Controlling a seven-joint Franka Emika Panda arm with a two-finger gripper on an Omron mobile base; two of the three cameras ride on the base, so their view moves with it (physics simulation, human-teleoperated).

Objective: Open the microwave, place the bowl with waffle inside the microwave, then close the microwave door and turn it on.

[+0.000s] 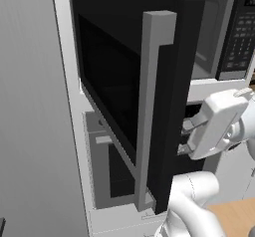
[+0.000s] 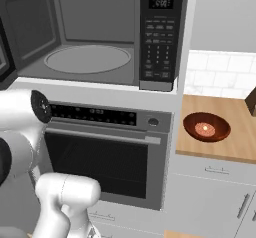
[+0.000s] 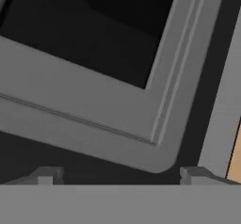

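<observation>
A: How was the microwave [image 2: 90, 37] found, and why?

B: It was seen built into the tall cabinet above the grey oven [image 2: 107, 152], with its light grey cavity exposed and the round turntable [image 2: 87, 58] left bare. Room for the bowl had evidently been wanted, so the cavity was judged ready to be loaded.

A: And the microwave door [image 1: 124, 81]?

B: It was swung well out to the left, hinged on its left side, so that its black panel and tall grey bar handle [image 1: 149, 111] were turned toward the left base camera. The opening step was judged done.

A: Where was the bowl with waffle [image 2: 206, 127] kept?

B: It was seen resting on the wooden counter [image 2: 220, 152] to the right of the oven, well apart from the arm, with the pale waffle lying inside it. It had not yet been picked up.

A: How was the gripper [image 1: 185, 137] held?

B: It was seen just beside the free edge of the door, at oven height, with its fingers spread wide and nothing between them. In the hand view the two fingertips [image 3: 47, 175] stood far apart before the framed window on the microwave door's inner face. The handle was judged to have been let go so that the bowl could be fetched.
</observation>
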